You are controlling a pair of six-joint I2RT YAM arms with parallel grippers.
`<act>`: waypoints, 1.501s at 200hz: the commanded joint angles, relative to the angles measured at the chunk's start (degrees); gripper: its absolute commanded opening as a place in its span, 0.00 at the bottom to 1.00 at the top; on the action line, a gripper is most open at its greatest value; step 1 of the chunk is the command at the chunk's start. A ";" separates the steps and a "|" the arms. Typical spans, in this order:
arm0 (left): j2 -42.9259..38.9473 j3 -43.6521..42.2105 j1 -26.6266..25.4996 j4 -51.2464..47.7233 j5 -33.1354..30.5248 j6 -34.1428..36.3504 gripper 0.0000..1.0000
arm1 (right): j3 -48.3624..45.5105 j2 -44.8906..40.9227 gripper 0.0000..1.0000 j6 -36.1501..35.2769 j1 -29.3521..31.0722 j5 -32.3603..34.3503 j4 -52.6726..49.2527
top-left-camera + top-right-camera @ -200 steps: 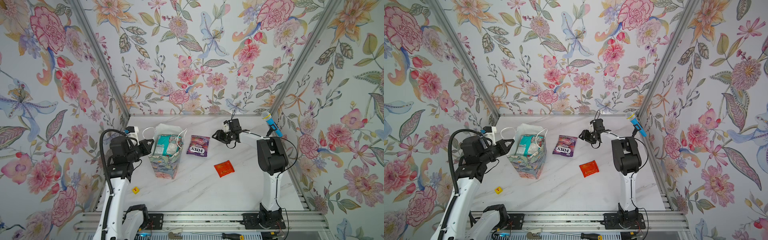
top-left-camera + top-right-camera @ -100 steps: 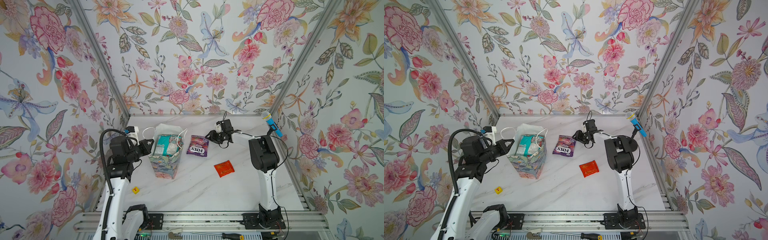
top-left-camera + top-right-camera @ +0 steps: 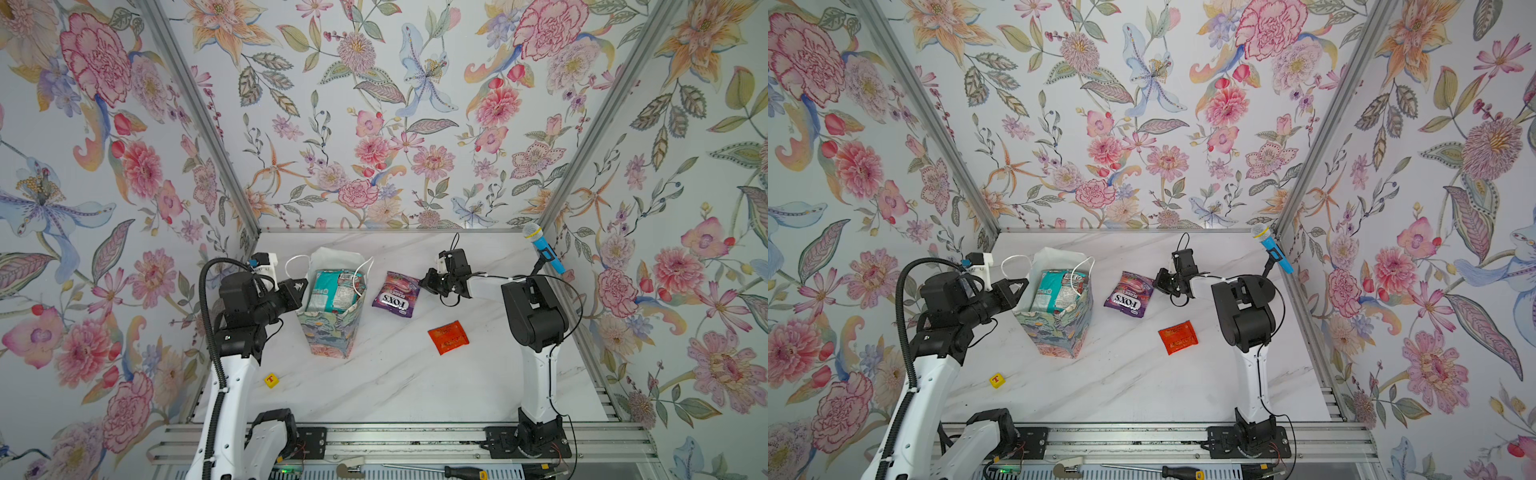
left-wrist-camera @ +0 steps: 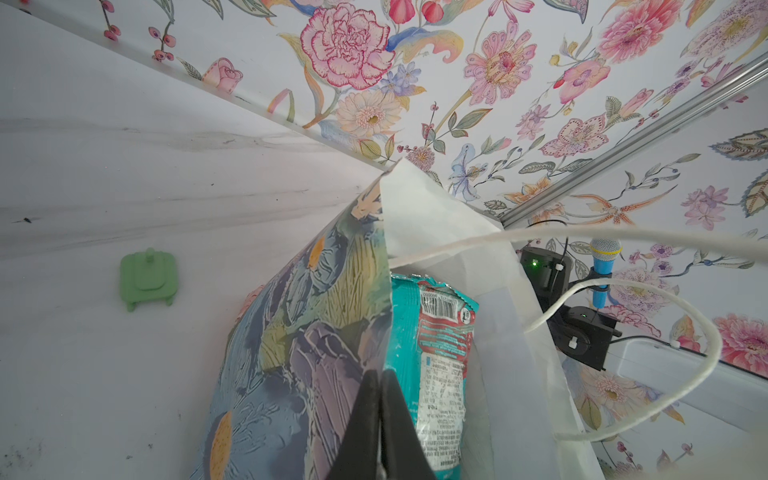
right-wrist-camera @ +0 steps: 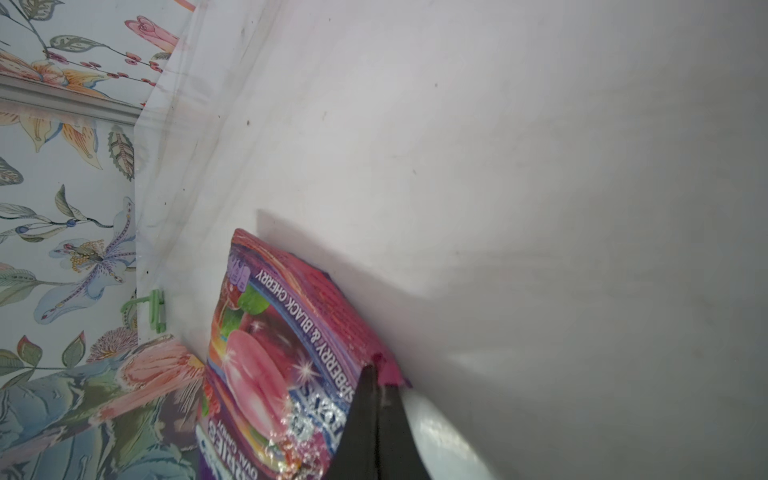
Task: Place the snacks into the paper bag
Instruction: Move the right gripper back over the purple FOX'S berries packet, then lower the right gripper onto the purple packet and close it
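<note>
Purple FOX'S packet [image 3: 397, 293], three o'clock of the paper bag [image 3: 328, 332], newly clenched by the right gripper [image 3: 424, 282], seemingly ready to lift; left gripper [image 3: 301, 286] clamps the rim.

You seem to be in a robot test booth: flower-paper walls [image 3: 374, 124] hang on metal bars [image 3: 197, 112], and two arms [image 3: 232, 382] [image 3: 538, 374] are bolted to a rail [image 3: 395, 438] near a screwdriver [image 3: 457, 471].

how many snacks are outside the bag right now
2: the purple packet beside the paper bag, pinched by the right end effector, and the red-orange sachet alone nearer the front.
</note>
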 commanded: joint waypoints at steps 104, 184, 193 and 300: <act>-1.25 1.26 0.69 0.93 2.41 0.87 0.05 | -14.57 -26.32 0.57 -10.04 3.37 6.52 -8.83; -1.87 1.42 0.67 1.44 3.12 0.22 0.06 | 11.25 -5.87 0.78 -31.52 0.59 -8.52 -29.07; -2.06 1.43 0.74 1.21 3.12 0.35 0.06 | 12.65 -4.37 0.80 -32.02 0.29 -8.65 -29.55; -2.45 0.98 0.71 1.06 2.94 0.02 0.06 | 19.46 5.78 0.84 -34.78 -1.27 -14.20 -31.77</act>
